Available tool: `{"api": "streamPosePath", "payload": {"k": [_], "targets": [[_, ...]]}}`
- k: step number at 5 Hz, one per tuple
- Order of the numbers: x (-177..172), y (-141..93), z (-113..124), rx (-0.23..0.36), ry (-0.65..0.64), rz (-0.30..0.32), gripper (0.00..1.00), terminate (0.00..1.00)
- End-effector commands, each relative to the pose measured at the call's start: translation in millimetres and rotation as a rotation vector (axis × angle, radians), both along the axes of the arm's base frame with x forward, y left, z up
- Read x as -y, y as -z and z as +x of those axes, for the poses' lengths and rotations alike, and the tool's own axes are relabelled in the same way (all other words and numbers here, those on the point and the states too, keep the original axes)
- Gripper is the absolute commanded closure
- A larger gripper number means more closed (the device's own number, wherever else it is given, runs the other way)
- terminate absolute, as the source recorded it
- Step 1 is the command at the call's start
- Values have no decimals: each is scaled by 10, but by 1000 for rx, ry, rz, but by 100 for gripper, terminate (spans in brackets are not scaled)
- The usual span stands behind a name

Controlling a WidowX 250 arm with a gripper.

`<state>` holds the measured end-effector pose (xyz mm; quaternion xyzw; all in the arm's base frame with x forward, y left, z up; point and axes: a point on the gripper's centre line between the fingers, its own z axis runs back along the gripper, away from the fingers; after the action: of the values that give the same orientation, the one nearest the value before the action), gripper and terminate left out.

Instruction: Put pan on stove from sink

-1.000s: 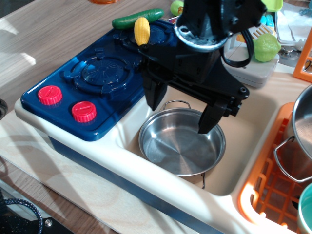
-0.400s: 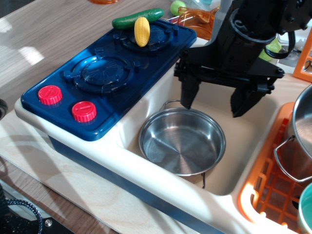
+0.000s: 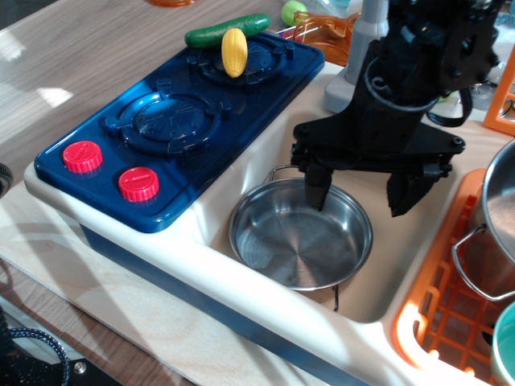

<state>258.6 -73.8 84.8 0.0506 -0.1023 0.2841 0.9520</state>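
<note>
The shiny steel pan (image 3: 298, 237) lies flat in the cream sink (image 3: 406, 265), one wire loop handle at its far rim and one at its near rim. The dark blue stove (image 3: 173, 121) with two red knobs sits left of the sink. My black gripper (image 3: 362, 193) hangs open over the pan's far right rim. Its left finger (image 3: 315, 186) dips just inside the pan, its right finger (image 3: 406, 193) stands outside the rim over the sink floor. It holds nothing.
A yellow toy corn (image 3: 234, 51) lies on the far burner and a green cucumber (image 3: 228, 30) behind it. An orange dish rack (image 3: 451, 305) with a deep steel pot (image 3: 491, 241) stands right of the sink. A grey faucet base (image 3: 350, 76) stands behind.
The gripper swung from over the pan's left to the sink's far right, turned, then lowered so its left finger now reaches inside the pan's rim. The pan has not moved.
</note>
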Motion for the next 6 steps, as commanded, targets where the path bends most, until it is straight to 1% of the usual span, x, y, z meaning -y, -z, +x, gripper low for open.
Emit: {"api": "streamPosePath", "payload": {"k": [1,2,3,4,5,6], "targets": [[-89,13,38,85,0,-28,0,0],[-131,124,45,97,-12,-43,0,0],[-138,222,67,78,-25,-67,100,0],[-117,179,76,64,-35,-70,100,0],[-67,78,91,33,-34,-58,100,0],[-6,-127,95,-23,-27,-52,100,0]]}}
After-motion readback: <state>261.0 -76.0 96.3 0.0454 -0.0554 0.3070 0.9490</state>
